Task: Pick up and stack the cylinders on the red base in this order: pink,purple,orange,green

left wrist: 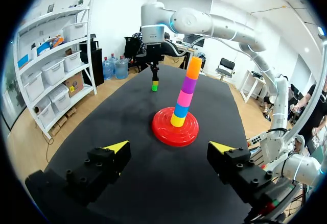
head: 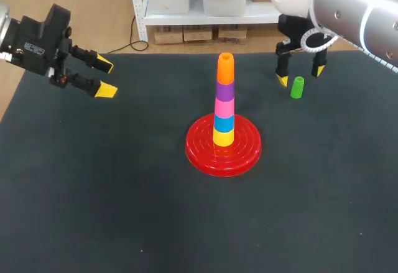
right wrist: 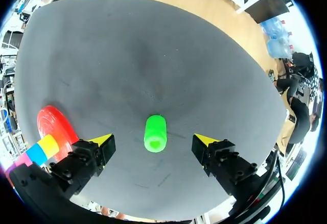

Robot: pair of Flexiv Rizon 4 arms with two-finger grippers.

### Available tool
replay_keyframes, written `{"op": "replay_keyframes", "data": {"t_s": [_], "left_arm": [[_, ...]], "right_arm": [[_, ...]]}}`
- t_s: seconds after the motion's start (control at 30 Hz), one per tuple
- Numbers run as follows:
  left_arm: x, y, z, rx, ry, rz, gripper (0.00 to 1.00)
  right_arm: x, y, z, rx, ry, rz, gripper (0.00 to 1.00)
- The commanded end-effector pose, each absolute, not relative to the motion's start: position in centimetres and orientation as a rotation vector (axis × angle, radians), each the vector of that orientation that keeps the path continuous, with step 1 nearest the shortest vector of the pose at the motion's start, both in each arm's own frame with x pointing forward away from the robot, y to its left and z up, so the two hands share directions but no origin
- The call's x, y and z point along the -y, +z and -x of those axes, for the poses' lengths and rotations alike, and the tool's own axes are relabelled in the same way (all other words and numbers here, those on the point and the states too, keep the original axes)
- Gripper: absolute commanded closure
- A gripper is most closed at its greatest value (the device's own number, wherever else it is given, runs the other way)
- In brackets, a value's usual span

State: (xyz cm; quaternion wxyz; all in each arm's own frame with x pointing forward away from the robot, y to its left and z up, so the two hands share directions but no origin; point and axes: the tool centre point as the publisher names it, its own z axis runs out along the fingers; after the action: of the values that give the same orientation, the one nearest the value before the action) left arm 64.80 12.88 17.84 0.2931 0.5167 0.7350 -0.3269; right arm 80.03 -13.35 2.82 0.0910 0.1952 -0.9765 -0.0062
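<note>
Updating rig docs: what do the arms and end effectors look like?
The right arm is a silver tube with a white joint. The left end effector and right end effector are black and blocky, two fingers each, yellow wedge tips.

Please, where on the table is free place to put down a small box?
The widest bare patch is the near half of the table, between the red base and the near edge. The stretch between the left end effector and the base is bare too. The far right is crowded: the right end effector hangs over the green cylinder.
</note>
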Motion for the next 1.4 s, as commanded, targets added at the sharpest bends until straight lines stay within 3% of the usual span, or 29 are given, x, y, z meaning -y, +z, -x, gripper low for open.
{"op": "replay_keyframes", "data": {"t_s": [0.03, 0.13, 0.4, 0.63, 1.07, 1.4], "left_arm": [[-12.93, 17.75, -64.73, -1.953, -0.870, -1.375, 0.00], [-12.93, 17.75, -64.73, -1.953, -0.870, -1.375, 0.00], [-12.93, 17.75, -64.73, -1.953, -0.870, -1.375, 0.00], [-12.93, 17.75, -64.73, -1.953, -0.870, -1.375, 0.00], [-12.93, 17.75, -64.73, -1.953, -0.870, -1.375, 0.00], [-12.93, 17.75, -64.73, -1.953, -0.870, -1.375, 0.00]], "right_arm": [[13.78, 2.60, -79.25, 2.940, -0.030, -0.573, 0.00], [13.92, 2.48, -79.38, 2.944, -0.033, -0.565, 0.00], [13.91, 2.20, -79.40, 2.949, -0.035, -0.554, 0.16], [13.85, 2.10, -79.30, 2.953, -0.032, -0.542, 0.41], [13.41, 2.12, -79.76, 2.970, -0.037, -0.530, 0.45], [13.17, 1.71, -80.11, 2.963, -0.035, -0.533, 0.57]]}}
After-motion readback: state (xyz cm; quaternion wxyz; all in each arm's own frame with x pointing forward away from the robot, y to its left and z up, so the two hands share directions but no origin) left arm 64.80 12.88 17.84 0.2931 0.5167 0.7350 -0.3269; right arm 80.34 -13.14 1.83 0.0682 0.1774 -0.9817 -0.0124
